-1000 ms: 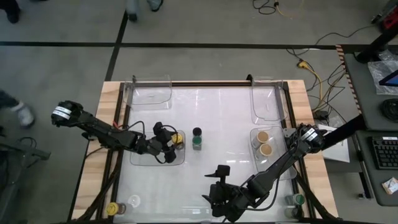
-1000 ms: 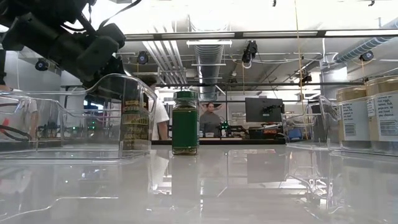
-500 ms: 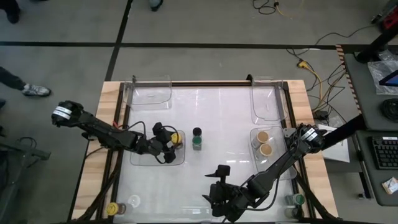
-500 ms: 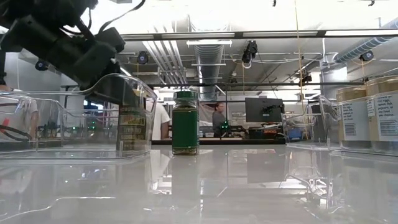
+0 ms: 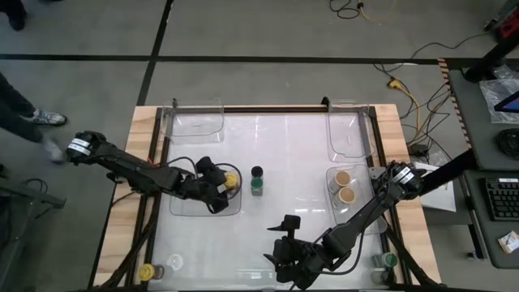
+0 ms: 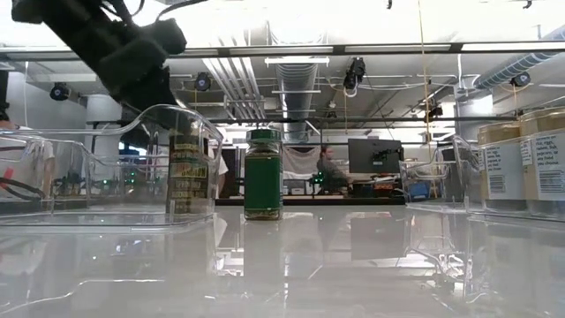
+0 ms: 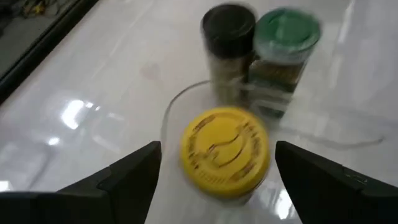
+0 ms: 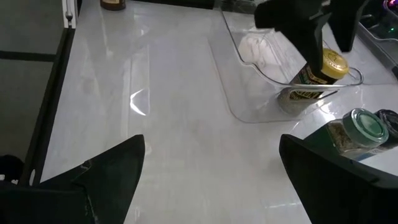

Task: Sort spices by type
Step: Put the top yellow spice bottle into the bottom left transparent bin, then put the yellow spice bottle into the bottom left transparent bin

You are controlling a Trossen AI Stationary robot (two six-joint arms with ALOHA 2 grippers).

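In the clear tray (image 5: 182,208) on the table's left side, the left gripper (image 5: 217,193) is hanging over the yellow-lidded jar (image 5: 231,180), fingers spread wide on either side and clear of the lid, nothing held. The jar is standing upright in the tray's inner corner.

Judgement: this reads as a release, so the arm is best lifting straight up, fingers kept apart, without brushing the lid or the tray wall.

The right gripper (image 5: 285,261) is waiting near the front edge, fingers apart, empty.

Count, high view:
- Yellow lids: two, this one and another (image 5: 147,272) on the white table top at the front left corner.
- Green lids: two, one (image 5: 257,186) mid-table and one (image 5: 390,260) at the front right corner.
- Black lid: one (image 5: 257,172), touching the mid-table green jar.
- Tan lids: two (image 5: 345,186), side by side in the right tray (image 5: 334,200).
- Clear trays: four, two of them at the far edge.
- Two further jars at the front corners are too dim to type.
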